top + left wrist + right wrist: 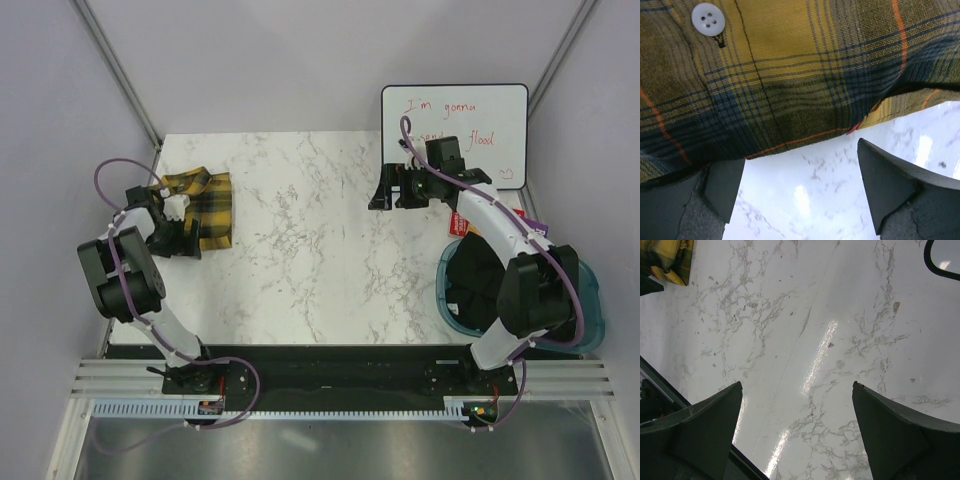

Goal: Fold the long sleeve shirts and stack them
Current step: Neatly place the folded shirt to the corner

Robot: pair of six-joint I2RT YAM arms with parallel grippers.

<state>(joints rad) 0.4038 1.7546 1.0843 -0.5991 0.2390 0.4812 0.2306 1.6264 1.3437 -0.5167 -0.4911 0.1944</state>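
Yellow-and-black plaid flannel, the long sleeve shirt (207,203) lies bunched into a compact folded bundle at the far left corner of the marble table (320,250), close to its left edge. The left gripper (800,170) stands right at the bundle's edge with its jaws spread wide and nothing between them. In its wrist view, the hem and a white button (707,19) lie just beyond the fingertips, with bare marble in the gap. The right gripper (797,410) hovers over bare marble on the right side, near the whiteboard (455,130), equally wide open and empty, well apart from the shirt.

The main risk sits with the left arm. If it closes from here, it may pinch only the top layer of cloth, and lifting that would peel the fold open. A forward nudge could also shove the soft bundle toward the table's corner, or rumple it. The blue bin (595,300) holds something dark; whether that is another shirt, I cannot tell.
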